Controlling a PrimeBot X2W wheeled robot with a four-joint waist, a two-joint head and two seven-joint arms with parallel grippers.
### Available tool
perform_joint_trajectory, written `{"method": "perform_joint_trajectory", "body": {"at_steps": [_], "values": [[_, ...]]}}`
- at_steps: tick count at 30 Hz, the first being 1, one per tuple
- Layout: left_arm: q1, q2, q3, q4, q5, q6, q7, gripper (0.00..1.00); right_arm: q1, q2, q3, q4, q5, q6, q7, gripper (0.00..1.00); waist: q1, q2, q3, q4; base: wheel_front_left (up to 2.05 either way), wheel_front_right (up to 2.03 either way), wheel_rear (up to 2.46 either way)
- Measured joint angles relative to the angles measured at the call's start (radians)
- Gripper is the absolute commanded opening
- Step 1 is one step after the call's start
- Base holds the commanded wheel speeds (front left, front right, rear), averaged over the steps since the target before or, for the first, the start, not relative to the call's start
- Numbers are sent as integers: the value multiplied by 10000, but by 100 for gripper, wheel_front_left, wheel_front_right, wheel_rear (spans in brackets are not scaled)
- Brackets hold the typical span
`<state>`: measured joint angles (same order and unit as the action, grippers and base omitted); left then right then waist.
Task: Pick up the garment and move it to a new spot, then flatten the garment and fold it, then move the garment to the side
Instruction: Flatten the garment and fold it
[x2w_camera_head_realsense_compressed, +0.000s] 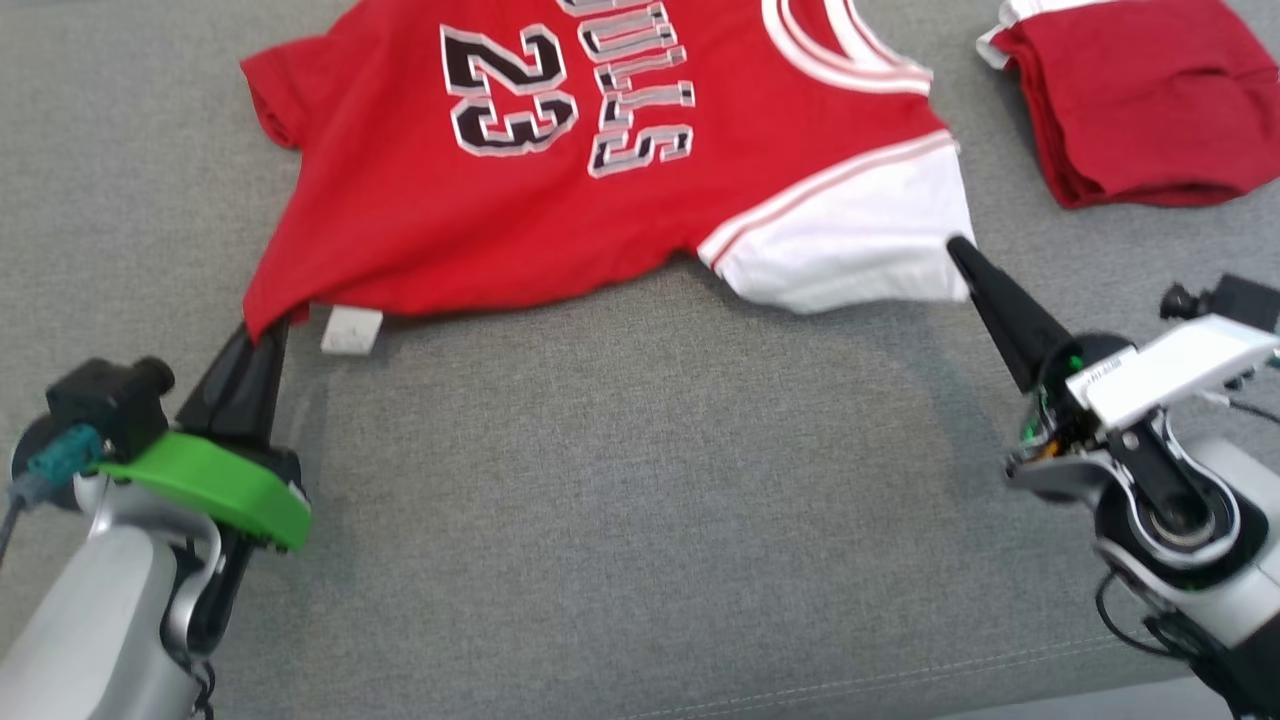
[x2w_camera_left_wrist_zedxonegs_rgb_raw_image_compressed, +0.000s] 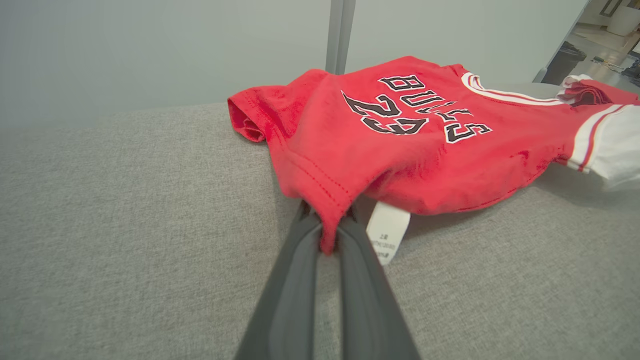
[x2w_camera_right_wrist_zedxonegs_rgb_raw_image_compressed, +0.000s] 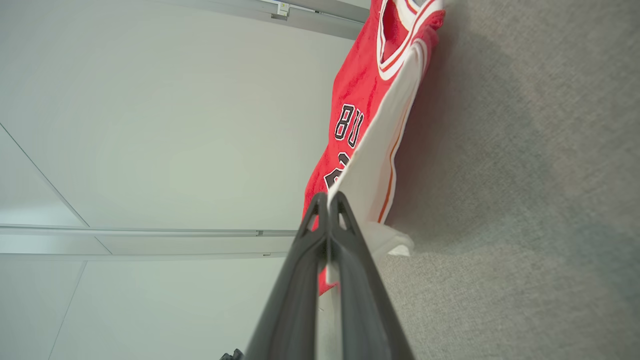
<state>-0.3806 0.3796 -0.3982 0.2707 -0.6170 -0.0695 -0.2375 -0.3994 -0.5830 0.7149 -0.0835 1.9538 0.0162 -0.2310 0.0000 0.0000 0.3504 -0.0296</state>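
The garment (x2w_camera_head_realsense_compressed: 560, 190) is a small red jersey with white trim, the number 23 and black lettering, spread on a grey fabric surface (x2w_camera_head_realsense_compressed: 640, 480). My left gripper (x2w_camera_head_realsense_compressed: 262, 335) is shut on its red lower corner, with a white care label (x2w_camera_head_realsense_compressed: 351, 329) hanging beside it. In the left wrist view that corner of the garment (x2w_camera_left_wrist_zedxonegs_rgb_raw_image_compressed: 400, 145) is pinched between the fingers of the left gripper (x2w_camera_left_wrist_zedxonegs_rgb_raw_image_compressed: 328, 240). My right gripper (x2w_camera_head_realsense_compressed: 958, 245) is shut on the white sleeve edge. The right wrist view shows the garment (x2w_camera_right_wrist_zedxonegs_rgb_raw_image_compressed: 372, 165) held in the right gripper (x2w_camera_right_wrist_zedxonegs_rgb_raw_image_compressed: 330, 200), lifted slightly off the surface.
A folded dark red cloth (x2w_camera_head_realsense_compressed: 1140, 100) lies at the back right of the surface. The grey surface's front seam (x2w_camera_head_realsense_compressed: 900, 680) runs near the bottom. A pale wall (x2w_camera_left_wrist_zedxonegs_rgb_raw_image_compressed: 150, 50) stands behind the surface.
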Motion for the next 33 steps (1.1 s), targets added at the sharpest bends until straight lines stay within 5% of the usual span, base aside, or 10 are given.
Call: {"method": "perform_joint_trajectory", "body": {"at_steps": [14,33], "values": [[1772,930,-295,-67,-105,-150,378,0,3562,-1110,746,-1854,999,-171,115,0,-1,0,-1218,360,0,0,0],[3691,1774,-863,-1068,-683,-284,1768,0,5782,-2980,1361,-3005,1312,-267,303,0,-1,0,-1121,657,0,0,0]]}}
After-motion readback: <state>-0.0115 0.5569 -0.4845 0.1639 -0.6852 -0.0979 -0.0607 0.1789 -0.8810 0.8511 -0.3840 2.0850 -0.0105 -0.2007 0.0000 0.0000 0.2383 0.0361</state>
